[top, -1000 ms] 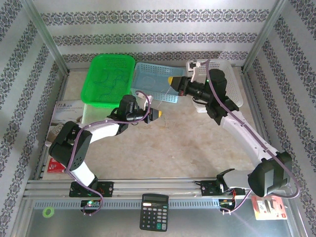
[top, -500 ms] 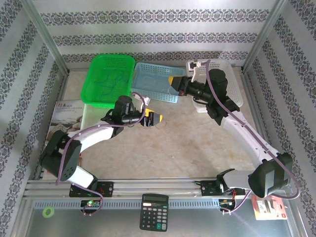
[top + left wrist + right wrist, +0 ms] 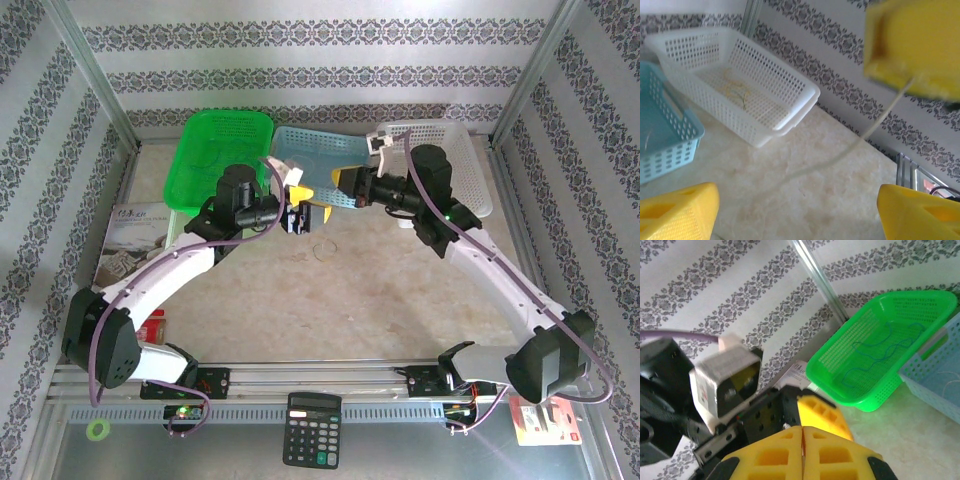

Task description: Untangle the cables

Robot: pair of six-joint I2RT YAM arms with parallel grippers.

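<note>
A thin whitish cable hangs from the yellow fingers of my right gripper and trails down over the table. That gripper is shut on it, its fingers pressed together. My left gripper is open just left of and below it, fingers wide apart with nothing between them. The cable runs above its gap. A small wire end lies on the table below both grippers. A blue cable lies in the green basket. Yellowish cables lie in the white basket.
Three baskets line the back: green basket, blue basket, white basket. A booklet lies at the left edge. A calculator, a green ring and a red card sit by the near rail.
My left arm has risen, up to the right gripper, and its jaws have opened. The right gripper has shifted slightly left, still shut.
</note>
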